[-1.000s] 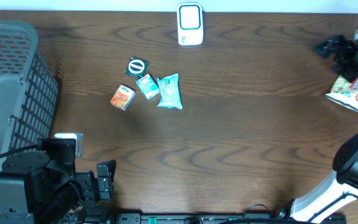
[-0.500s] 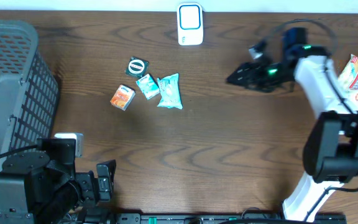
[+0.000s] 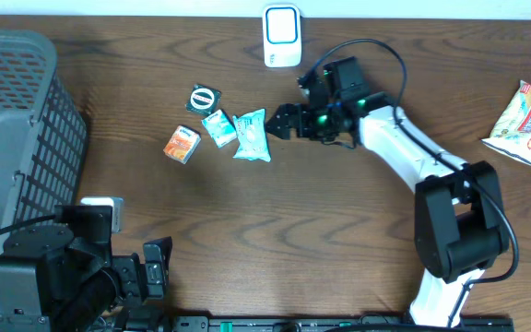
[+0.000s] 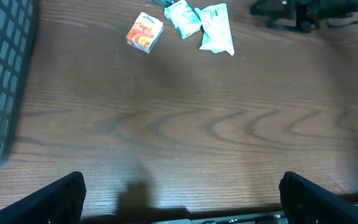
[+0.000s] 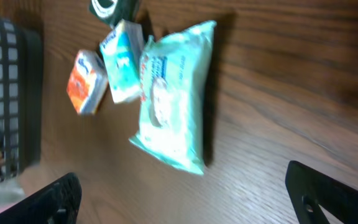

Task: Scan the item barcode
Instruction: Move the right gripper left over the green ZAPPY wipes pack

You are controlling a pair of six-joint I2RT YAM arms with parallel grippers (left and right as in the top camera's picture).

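A small cluster of items lies left of the table's middle: a teal wipes pack (image 3: 251, 135), a small teal packet (image 3: 218, 126), an orange box (image 3: 182, 144) and a dark round item (image 3: 204, 98). A white scanner (image 3: 282, 36) stands at the back edge. My right gripper (image 3: 282, 121) hovers open just right of the wipes pack, holding nothing. In the right wrist view the wipes pack (image 5: 174, 99) lies ahead of the open right gripper (image 5: 185, 199). My left gripper (image 3: 155, 267) rests open at the front left, far from the items; its wrist view shows only bare wood between the jaws (image 4: 182, 199).
A grey mesh basket (image 3: 7, 138) fills the left side. A snack bag (image 3: 522, 123) lies at the far right edge. The right arm's white links stretch from the front right across the table's middle.
The right arm has swept from the far right, beside the snack bag, leftwards across the table to the wipes pack. The left arm has not moved.
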